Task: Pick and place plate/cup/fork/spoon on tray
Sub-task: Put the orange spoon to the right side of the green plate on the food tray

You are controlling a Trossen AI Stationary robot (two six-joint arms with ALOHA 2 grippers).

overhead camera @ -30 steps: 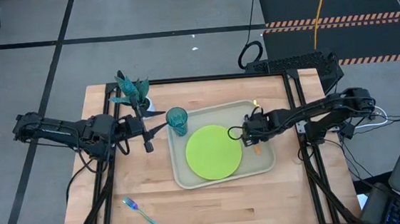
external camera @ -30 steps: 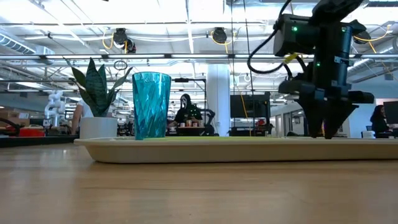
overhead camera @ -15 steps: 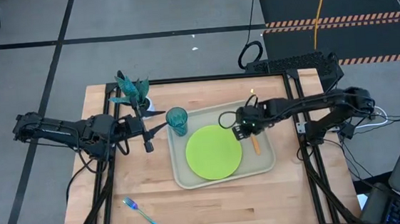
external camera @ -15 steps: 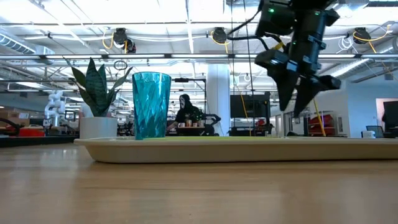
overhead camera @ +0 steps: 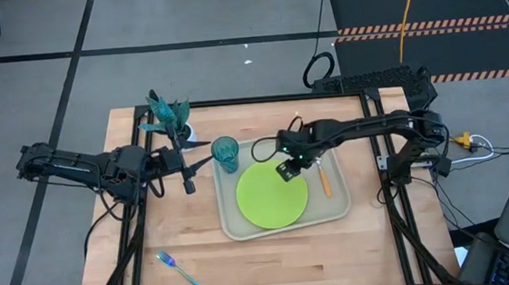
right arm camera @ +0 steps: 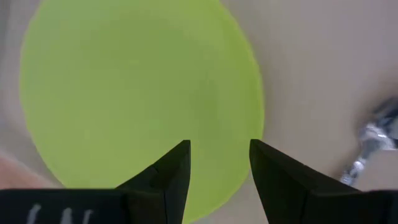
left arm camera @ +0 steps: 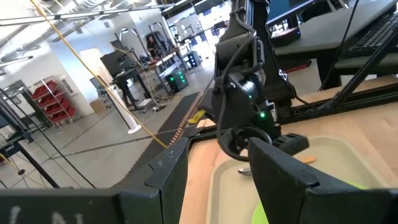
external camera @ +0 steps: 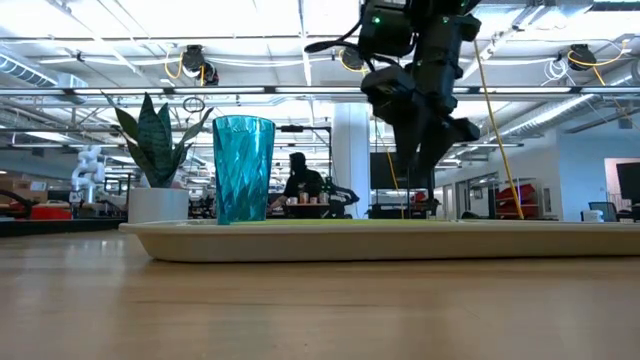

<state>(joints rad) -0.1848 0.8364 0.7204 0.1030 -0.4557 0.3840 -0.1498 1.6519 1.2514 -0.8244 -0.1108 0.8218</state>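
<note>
wooden table (overhead camera: pixel 272 255), tray (overhead camera: pixel 337 211), fork (overhead camera: pixel 180 269), potted plant (overhead camera: pixel 171 120)

We see the beige tray (overhead camera: pixel 337 211) holding the flat lime-green plate (overhead camera: pixel 268 196), the upright teal cup (overhead camera: pixel 225 153) at its far-left corner, and the orange-handled spoon (overhead camera: pixel 324 181) (right of the plate). The blue-handled fork (overhead camera: pixel 181 271) lies on bare wood, well apart.
</note>
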